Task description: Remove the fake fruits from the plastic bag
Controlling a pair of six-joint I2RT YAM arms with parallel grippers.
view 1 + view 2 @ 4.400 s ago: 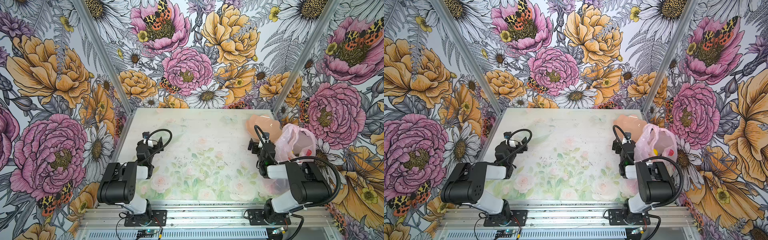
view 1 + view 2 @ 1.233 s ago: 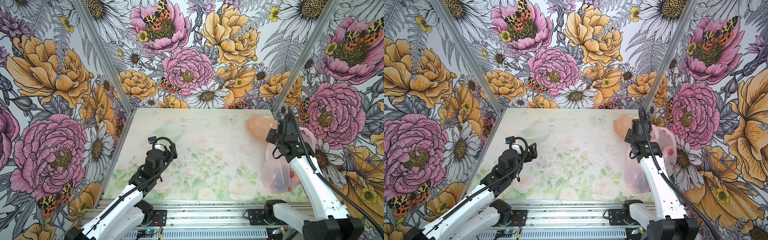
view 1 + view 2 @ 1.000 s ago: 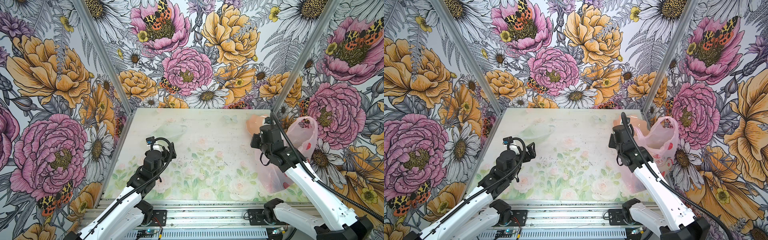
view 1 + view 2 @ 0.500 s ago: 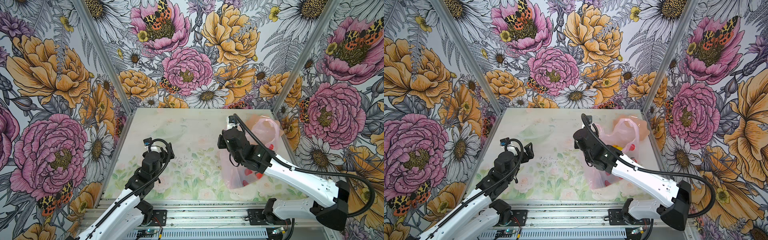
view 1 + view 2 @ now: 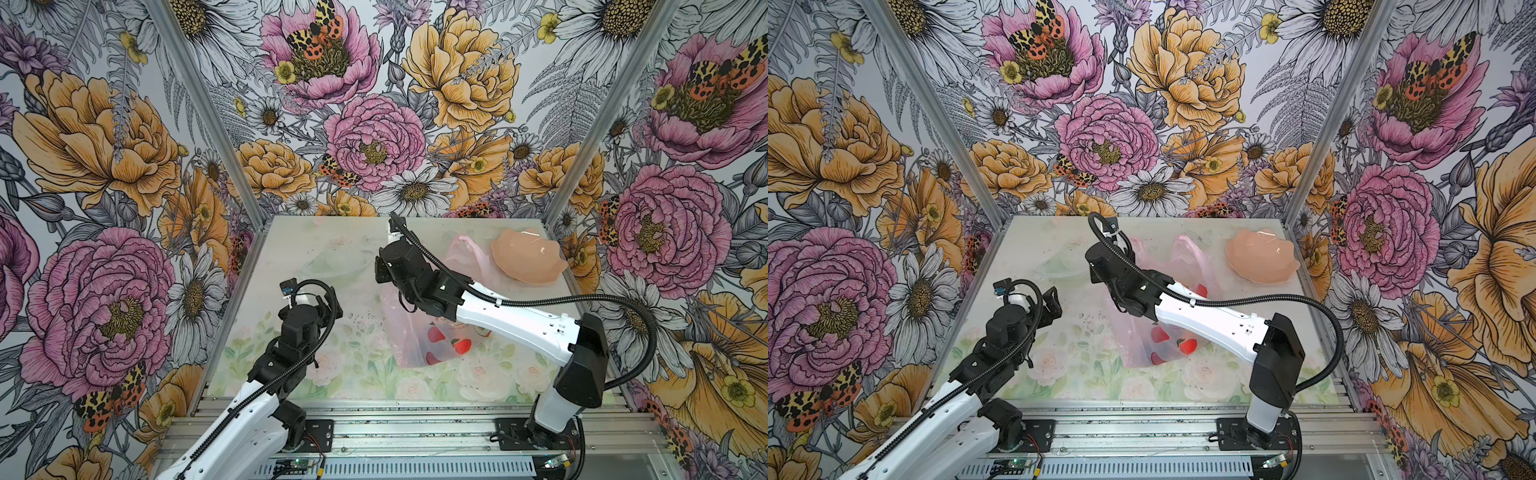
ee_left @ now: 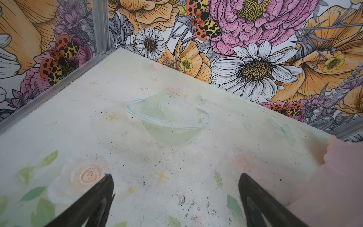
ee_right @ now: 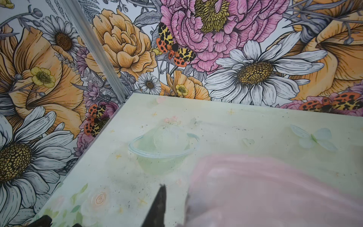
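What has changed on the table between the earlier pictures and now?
The right end effector took hold of the pink plastic bag beside the peach bowl and dragged it toward the middle of the table. Whether it grips the bag now cannot be seen. The left arm unfolded and carried the left end effector up, open. The bowl stayed in place.
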